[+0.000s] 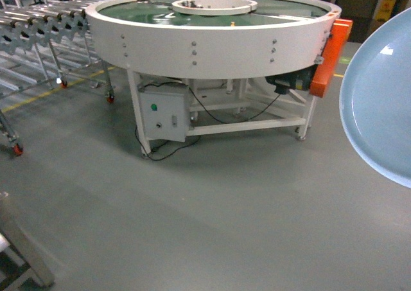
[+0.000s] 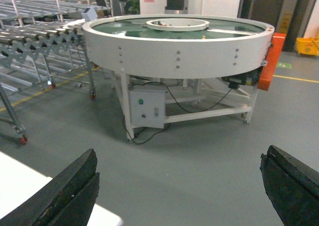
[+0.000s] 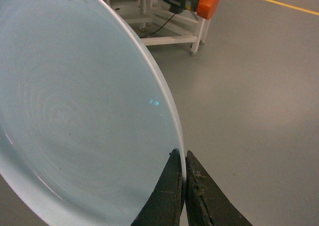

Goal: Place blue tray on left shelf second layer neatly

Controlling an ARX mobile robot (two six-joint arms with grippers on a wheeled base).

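The blue tray point(image 1: 384, 105) is a pale sky-blue round dish held up on edge at the right border of the head view, off the floor. In the right wrist view the blue tray point(image 3: 75, 111) fills the left half, and my right gripper point(image 3: 183, 157) is shut on its thin rim, one finger on each face. My left gripper point(image 2: 179, 156) is open wide over bare grey floor with nothing between its fingers point(image 2: 75, 183). Neither gripper shows in the head view. The left shelf is not clearly in view; only a slanted shiny steel post point(image 1: 27, 252) shows at the bottom-left corner.
A round white-rimmed turntable point(image 1: 212, 40) on a white frame stands ahead, with a grey control box point(image 1: 164, 113) and an orange guard point(image 1: 329, 56). Roller conveyors on wheeled legs point(image 1: 38, 27) run along the left. A white surface point(image 2: 20, 186) lies under my left gripper.
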